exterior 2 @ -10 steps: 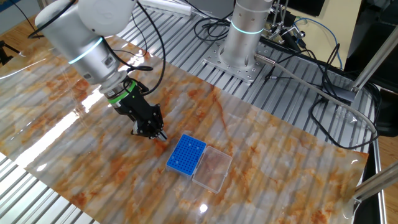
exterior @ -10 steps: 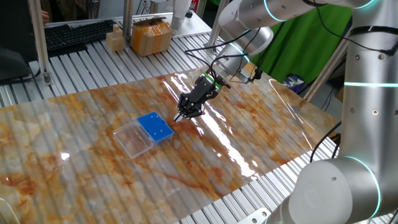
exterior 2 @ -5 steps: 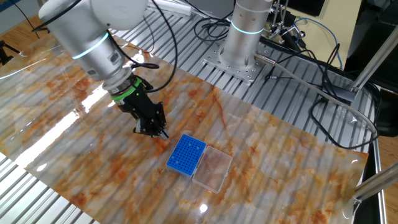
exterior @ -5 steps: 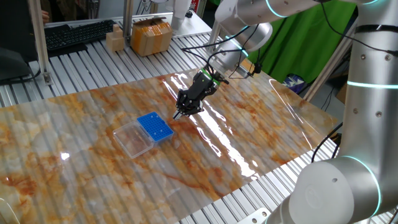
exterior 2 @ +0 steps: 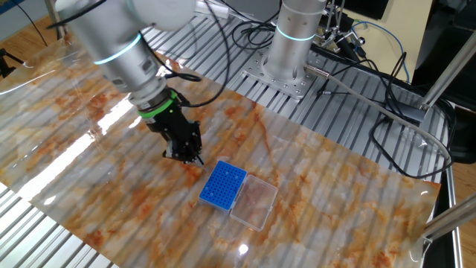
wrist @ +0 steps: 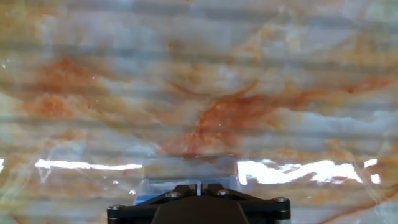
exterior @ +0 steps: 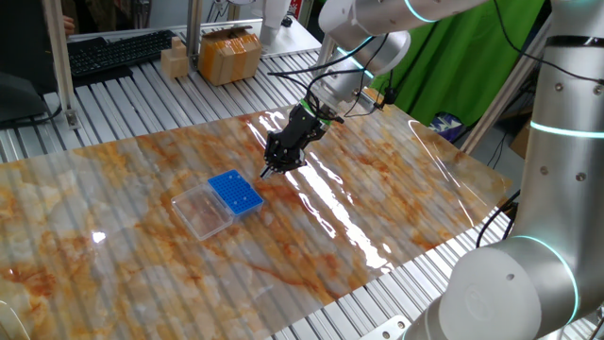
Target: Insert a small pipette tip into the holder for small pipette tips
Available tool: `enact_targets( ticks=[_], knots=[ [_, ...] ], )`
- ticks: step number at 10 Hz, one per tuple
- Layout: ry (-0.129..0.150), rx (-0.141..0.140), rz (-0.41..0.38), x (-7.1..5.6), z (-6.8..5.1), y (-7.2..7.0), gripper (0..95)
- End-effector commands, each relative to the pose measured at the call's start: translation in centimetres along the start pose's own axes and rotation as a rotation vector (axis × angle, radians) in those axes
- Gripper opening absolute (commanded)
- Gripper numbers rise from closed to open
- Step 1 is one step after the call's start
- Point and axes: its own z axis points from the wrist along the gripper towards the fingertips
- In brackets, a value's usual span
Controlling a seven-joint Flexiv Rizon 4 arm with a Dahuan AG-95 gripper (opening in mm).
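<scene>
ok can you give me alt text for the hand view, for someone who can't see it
Looking along a robot hand, most of the picture is an orange and white marbled table top with bright streaks of glare. The black gripper sits at the bottom edge, its fingers shut together. A sliver of a blue rack shows beside it; no pipette tip can be made out.

Pipette tip: too small to make out at the jaws. Blue rack point(wrist: 144, 191): sliver at 6 o'clock, hand view, mostly hidden.
</scene>
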Motion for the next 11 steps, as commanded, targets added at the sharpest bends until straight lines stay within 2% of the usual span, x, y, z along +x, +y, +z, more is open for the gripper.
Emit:
enact_targets(
  ticks=[1,5,8,11],
  knots=[
    [-0.011,-0.008,0.008,0.3,-0.1,0.1,0.0],
    [-0.064,-0.016,0.017,1.2,-0.2,0.1,0.0],
    [-0.086,-0.025,0.022,1.8,-0.2,0.1,0.0],
    [-0.143,-0.039,0.018,2.2,-0.2,0.0,0.0]
  ],
)
